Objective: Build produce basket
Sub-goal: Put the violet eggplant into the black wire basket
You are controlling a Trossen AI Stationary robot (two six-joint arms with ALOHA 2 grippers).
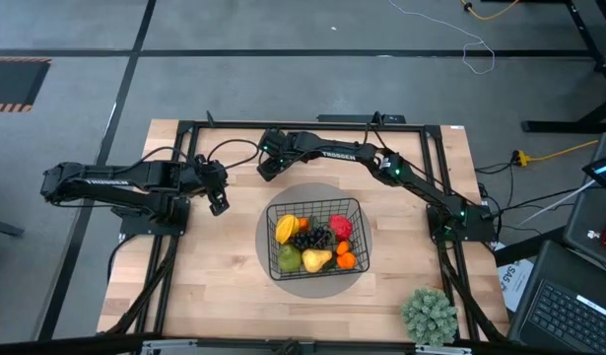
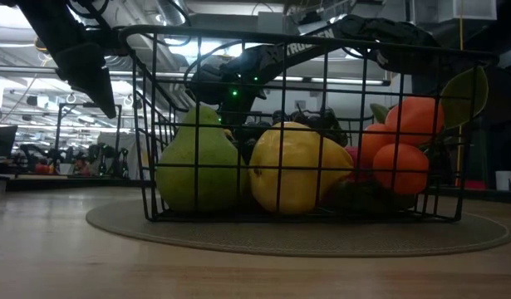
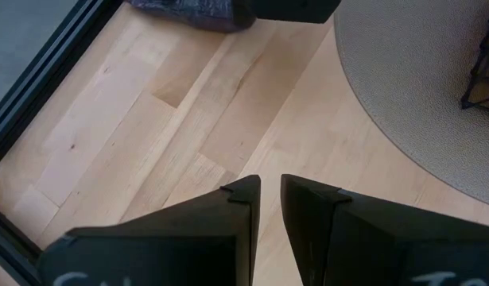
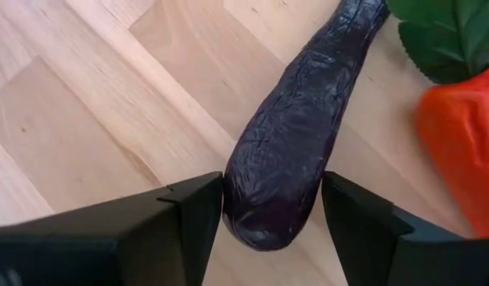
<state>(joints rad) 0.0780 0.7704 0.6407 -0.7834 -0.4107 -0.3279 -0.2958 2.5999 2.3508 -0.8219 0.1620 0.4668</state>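
Note:
The black wire basket (image 1: 315, 237) stands on a grey round mat (image 1: 283, 202) in the middle of the table. It holds produce: dark grapes (image 1: 310, 239), a green pear (image 2: 197, 166), a yellow fruit (image 2: 292, 170) and tangerines (image 2: 400, 154). A purple eggplant (image 4: 300, 135) lies on the wood beyond the mat's far left edge, beside an orange-red piece with a green leaf (image 4: 459, 151). My right gripper (image 1: 268, 170) is part open around the eggplant. Left of the mat, my left gripper (image 1: 219, 202) hangs over bare wood, its fingers a narrow gap apart and holding nothing. My right gripper has the eggplant's thick rounded end (image 4: 268, 199) between its two fingers (image 4: 192, 214), one on each side. The fingers slant down from above and lie across the eggplant. The eggplant seems to lie on the wood, its thin end pointing away toward the orange-red piece.
A bushy pale-green plant (image 1: 429, 316) stands at the table's near right corner. A black frame (image 1: 283, 126) runs round the table's far and side edges. Bare wood lies left of the mat and along the near edge.

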